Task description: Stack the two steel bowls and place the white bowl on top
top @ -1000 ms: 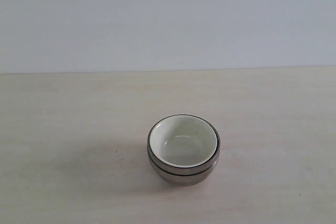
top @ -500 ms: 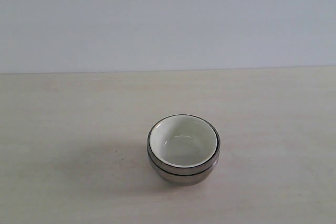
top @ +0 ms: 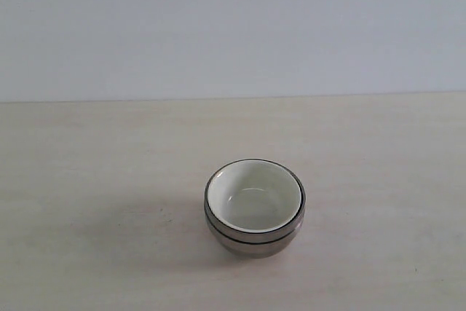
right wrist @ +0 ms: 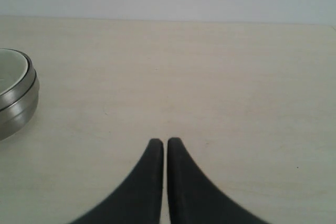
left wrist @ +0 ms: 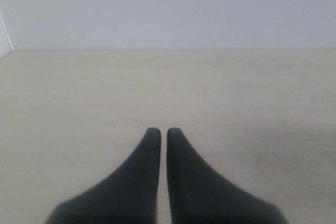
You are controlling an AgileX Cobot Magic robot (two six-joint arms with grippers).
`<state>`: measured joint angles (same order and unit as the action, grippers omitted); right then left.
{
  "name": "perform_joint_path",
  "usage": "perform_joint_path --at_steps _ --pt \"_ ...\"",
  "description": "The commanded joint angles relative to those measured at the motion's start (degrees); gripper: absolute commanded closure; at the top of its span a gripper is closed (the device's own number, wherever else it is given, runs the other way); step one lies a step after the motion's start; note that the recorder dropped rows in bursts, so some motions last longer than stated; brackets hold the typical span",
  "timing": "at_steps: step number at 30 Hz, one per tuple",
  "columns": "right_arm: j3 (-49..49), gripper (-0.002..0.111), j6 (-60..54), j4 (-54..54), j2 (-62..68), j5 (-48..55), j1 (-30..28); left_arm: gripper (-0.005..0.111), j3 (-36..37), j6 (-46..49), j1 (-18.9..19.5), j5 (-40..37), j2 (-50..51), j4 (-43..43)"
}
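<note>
The two steel bowls (top: 251, 239) stand nested one in the other on the pale table, near the middle of the exterior view. Inside them sits the white bowl (top: 253, 194), its glossy cream inside facing up. The same stack shows in the right wrist view, steel bowls (right wrist: 20, 106) with the white bowl (right wrist: 10, 69) in them, well apart from my right gripper (right wrist: 165, 141), which is shut and holds nothing. My left gripper (left wrist: 163, 130) is shut and holds nothing, over bare table; no bowl shows in its view. Neither arm appears in the exterior view.
The pale wooden table (top: 87, 180) runs back to a plain light wall (top: 233, 27). A table corner and wall edge (left wrist: 6, 51) show in the left wrist view.
</note>
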<state>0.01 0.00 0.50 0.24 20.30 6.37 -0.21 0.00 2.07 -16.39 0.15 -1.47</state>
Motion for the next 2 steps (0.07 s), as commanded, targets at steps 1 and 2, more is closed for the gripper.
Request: perform_joint_path --at_steps 1,2 --pt "-0.01 0.108 -0.41 0.15 -0.24 -0.25 -0.13 0.103 0.21 -0.47 0.16 0.46 -0.15 0.43" --pt "-0.01 0.108 -0.41 0.15 -0.24 -0.25 -0.13 0.103 0.21 -0.47 0.16 0.46 -0.15 0.43"
